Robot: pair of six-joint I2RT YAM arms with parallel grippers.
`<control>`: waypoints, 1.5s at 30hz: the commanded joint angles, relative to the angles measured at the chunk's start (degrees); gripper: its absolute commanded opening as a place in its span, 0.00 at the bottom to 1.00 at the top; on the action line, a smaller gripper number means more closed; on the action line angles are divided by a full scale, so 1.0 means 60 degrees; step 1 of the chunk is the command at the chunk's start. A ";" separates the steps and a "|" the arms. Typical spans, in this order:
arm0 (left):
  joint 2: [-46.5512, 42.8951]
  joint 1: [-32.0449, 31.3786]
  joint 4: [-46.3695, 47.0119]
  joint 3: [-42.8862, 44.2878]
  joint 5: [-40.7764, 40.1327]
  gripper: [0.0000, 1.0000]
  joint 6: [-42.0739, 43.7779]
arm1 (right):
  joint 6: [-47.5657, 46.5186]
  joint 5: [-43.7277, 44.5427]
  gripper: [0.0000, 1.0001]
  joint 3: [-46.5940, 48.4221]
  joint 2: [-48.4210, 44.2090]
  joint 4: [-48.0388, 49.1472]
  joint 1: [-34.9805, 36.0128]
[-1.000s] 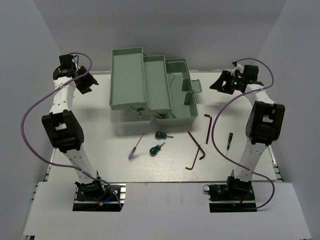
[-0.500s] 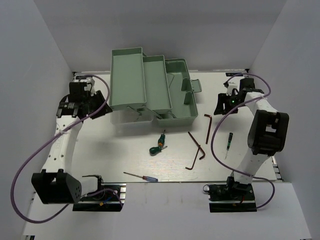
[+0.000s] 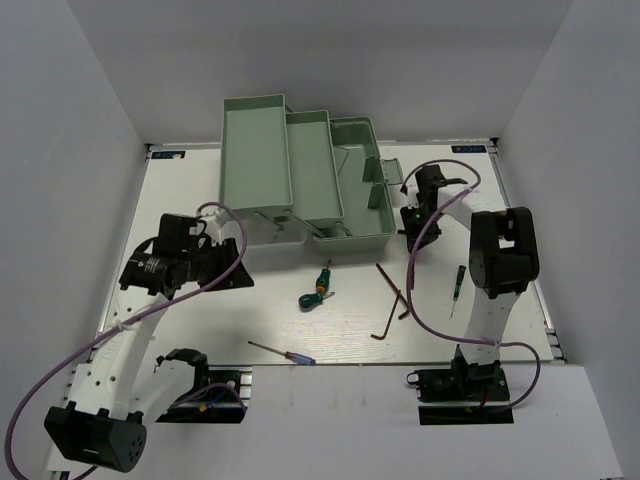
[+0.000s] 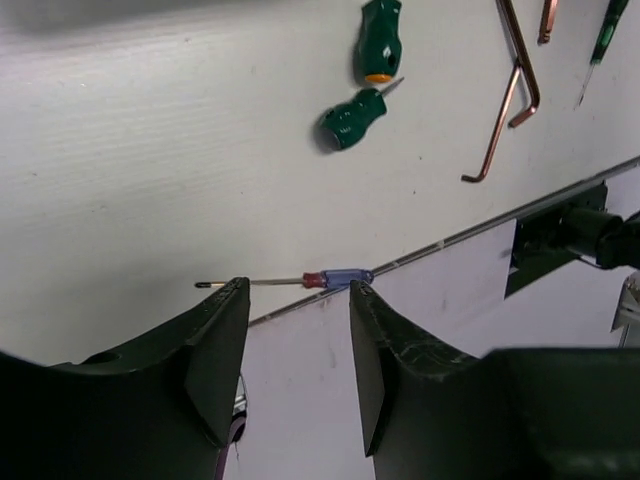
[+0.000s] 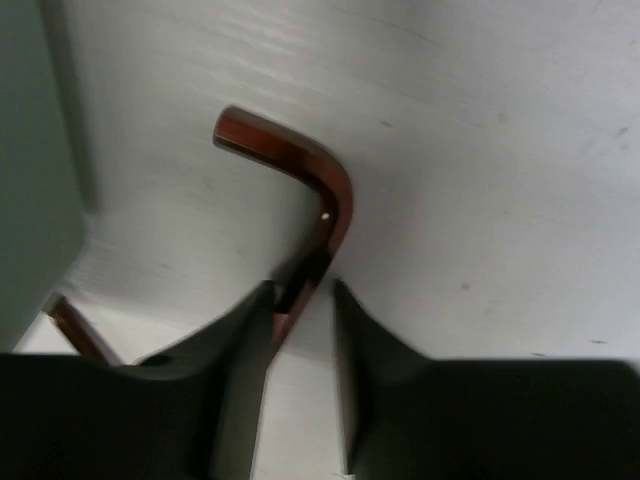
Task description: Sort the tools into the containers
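Right gripper (image 5: 302, 292): its fingers stood narrowly parted astride the long leg of a hex key (image 5: 335, 195); whether they pinched it could not be told.
Hex key: it lay flat just right of the toolbox (image 3: 350, 200).
Left gripper (image 4: 298, 295): it stood about half open and empty, front-left of the toolbox.
Left wrist view only: the blue-handled screwdriver (image 4: 345, 276) showed between its fingers, well in front of the toolbox.
Surface: a white table (image 3: 185, 195) between pale walls (image 3: 100, 100).
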 commanded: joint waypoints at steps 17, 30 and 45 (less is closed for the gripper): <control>0.1482 -0.2914 0.1302 -0.1122 -0.0300 0.58 -0.0347 | -0.0413 -0.0629 0.00 0.1726 -0.2610 -0.0171 -0.0927; 0.6212 -0.5975 0.5609 0.2569 -0.0884 0.73 0.0927 | 0.2585 -0.4118 0.00 0.6050 0.0020 -0.0160 0.0682; 1.0257 -0.7983 0.5378 0.5923 -0.2553 0.75 0.0634 | 0.2167 -0.3578 0.63 0.6960 0.0190 -0.0332 -0.0017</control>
